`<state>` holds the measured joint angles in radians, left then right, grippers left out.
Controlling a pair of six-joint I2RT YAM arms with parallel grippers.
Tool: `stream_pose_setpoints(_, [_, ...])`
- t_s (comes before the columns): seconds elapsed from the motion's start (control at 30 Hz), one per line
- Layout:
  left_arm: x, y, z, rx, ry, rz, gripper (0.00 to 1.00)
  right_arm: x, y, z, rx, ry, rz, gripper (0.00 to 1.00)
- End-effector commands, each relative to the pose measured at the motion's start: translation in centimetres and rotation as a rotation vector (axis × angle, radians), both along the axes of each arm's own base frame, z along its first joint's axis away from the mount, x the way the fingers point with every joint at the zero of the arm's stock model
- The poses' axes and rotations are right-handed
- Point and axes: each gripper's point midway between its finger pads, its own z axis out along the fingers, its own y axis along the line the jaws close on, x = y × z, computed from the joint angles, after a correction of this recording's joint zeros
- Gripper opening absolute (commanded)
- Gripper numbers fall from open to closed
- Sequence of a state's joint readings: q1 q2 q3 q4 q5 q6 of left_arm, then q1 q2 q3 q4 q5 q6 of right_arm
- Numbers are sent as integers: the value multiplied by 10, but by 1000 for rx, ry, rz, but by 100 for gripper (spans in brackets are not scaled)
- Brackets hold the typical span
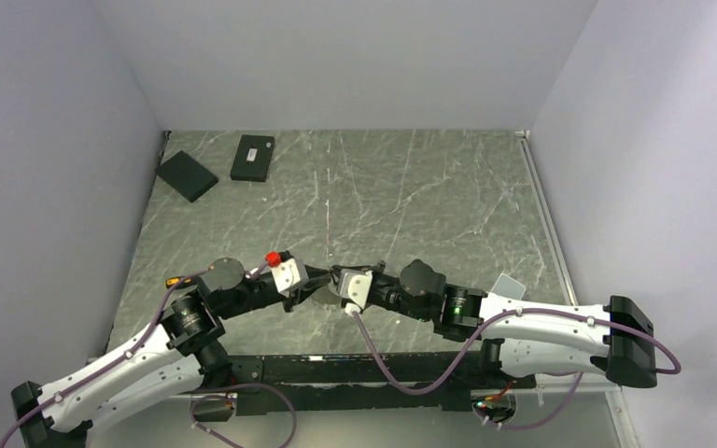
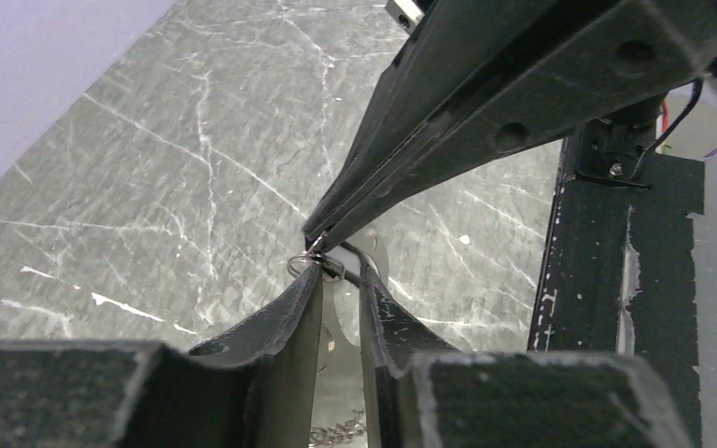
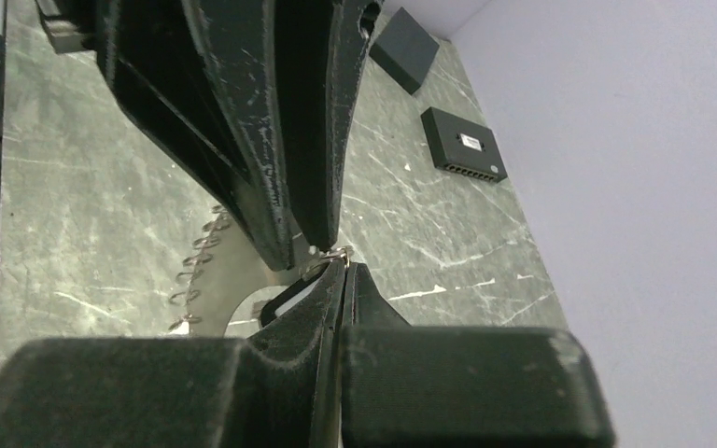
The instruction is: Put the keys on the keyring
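The fingers of my left gripper (image 2: 341,275) stand a little apart, with a narrow gap between them. Something dark and something white show in this gap, but I cannot tell what they are, or if my fingers touch them. The fingers of my right gripper (image 3: 344,266) are pressed fully together. The two grippers meet tip to tip, well above the table (image 1: 429,205), each one coming from its own side.

Exactly at the meeting place sits a small wire loop (image 2: 301,264), at the tip of my right fingers and just beside my left ones. Whether my right fingers pinch it, I cannot tell.

The keyring (image 3: 207,245) is just under my left gripper, hanging in the air, and my fingers hide most of it. I see a curved row of small wire rings along its edge in the right wrist view, and some at the bottom of the left wrist view.

In the far left corner of the table lie two black boxes, one flat and plain (image 1: 187,175), one with a small label (image 1: 253,157). They are near each other but not touching, and well apart from both grippers.
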<state>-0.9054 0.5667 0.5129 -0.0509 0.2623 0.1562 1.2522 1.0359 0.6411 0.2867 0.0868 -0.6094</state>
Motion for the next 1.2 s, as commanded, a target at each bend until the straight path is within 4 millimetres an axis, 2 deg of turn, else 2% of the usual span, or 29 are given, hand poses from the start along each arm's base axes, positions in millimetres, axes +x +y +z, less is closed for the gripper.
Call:
stream_pose_setpoints(0.0, [-10, -7, 22, -64, -15, -61, 27, 5, 0, 25, 63, -17, -20, 0])
stream_pose_setpoints(0.2, [-3, -9, 23, -81, -19, -34, 21, 2, 0, 29, 76, -11, -6, 0])
stream_pose_setpoints(0.33, [2, -10, 20, -75, -10, -12, 27, 1, -1, 32, 86, -6, -1, 0])
stream_pose_setpoints(0.5, [6, -10, 15, -59, 11, 15, 28, 4, -3, 33, 91, -4, -24, 0])
stream_pose_setpoints(0.57, [8, -8, 14, -65, 14, 33, 34, 8, -4, 34, 94, -3, -52, 0])
stream_pose_setpoints(0.67, [11, -4, 15, -76, 11, 59, 36, 12, -5, 35, 99, 1, -74, 0])
stream_pose_setpoints(1.17, [18, -16, 1, -45, 27, 50, 32, 9, 0, 40, 112, 21, -53, 0])
